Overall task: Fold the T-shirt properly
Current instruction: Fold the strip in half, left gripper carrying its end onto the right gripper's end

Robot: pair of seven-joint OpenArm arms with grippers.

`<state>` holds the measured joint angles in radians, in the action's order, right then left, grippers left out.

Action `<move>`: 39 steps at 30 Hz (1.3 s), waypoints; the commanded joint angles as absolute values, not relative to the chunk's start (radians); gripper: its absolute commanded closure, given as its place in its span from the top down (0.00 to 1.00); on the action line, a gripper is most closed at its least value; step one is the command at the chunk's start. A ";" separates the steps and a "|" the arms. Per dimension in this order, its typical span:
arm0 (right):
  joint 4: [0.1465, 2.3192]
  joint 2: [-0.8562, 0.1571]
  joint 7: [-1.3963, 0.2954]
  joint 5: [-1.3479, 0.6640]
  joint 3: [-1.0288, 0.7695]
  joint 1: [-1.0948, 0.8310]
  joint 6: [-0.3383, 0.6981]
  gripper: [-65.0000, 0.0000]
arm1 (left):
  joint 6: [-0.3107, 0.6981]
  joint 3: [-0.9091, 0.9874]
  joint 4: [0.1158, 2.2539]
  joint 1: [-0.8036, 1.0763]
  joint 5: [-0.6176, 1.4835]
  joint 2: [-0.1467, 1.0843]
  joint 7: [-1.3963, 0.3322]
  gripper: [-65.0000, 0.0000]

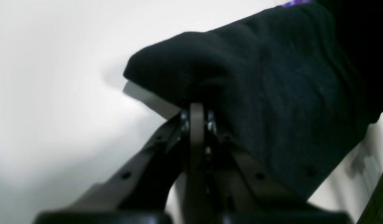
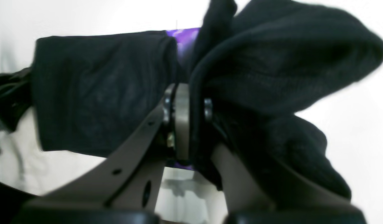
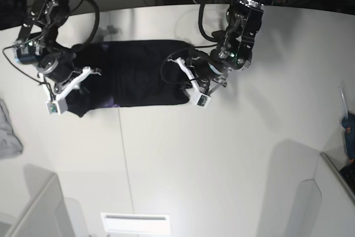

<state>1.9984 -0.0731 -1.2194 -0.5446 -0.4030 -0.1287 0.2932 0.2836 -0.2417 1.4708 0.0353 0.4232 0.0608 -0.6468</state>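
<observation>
both claws are pinched on the T-shirt point(image 3: 141, 73), left claw point(image 1: 196, 109) and right claw point(image 2: 185, 102) at opposite ends of its long axis across the tabletop point(image 3: 222, 154).

Two black arms point(image 3: 241, 23) with looping cables, white-trimmed wrists, grey fingers point(image 2: 182, 121).

No text, label, brand, number or sign can be read anywhere.
</observation>
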 commanded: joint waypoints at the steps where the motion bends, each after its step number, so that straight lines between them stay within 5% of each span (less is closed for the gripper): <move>1: 2.020 -0.077 -1.199 -0.556 -0.406 -0.124 0.294 0.00 | 0.286 -0.248 1.472 0.024 0.438 0.058 -0.631 0.00; 39: 2.003 -0.051 -1.190 -0.871 -0.407 -0.173 0.206 0.00 | 0.286 -0.340 1.323 -0.065 0.444 -0.036 -0.630 0.00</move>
